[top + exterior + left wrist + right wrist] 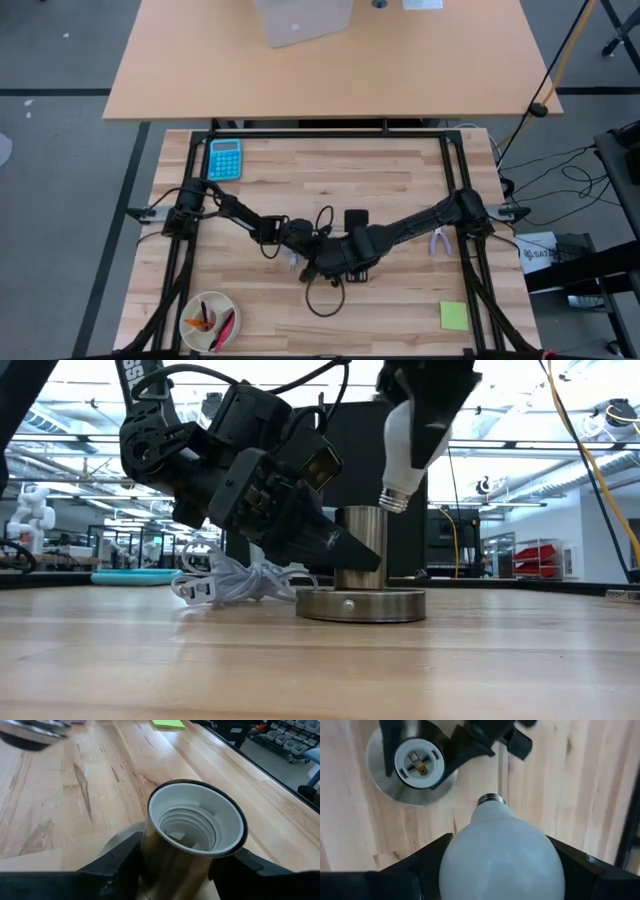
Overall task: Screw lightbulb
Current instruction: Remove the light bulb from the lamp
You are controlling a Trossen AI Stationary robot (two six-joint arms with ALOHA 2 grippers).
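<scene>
High view: your two dark arms meet mid-worktop [400, 310], left pincer [300, 250] and right pincer [335, 262] close together.

Low view: right pincer [425, 420] pinching the white pear-shaped lightbulb [403, 455], silvery screw base down, hanging just above and right of the upright metal socket cylinder [358, 540] on its round flat grey base disc [360, 604].

Left wrist view: left pincer [175, 870] clamped around the socket.

Right wrist view: bulb tip apart from the socket mouth.
</scene>
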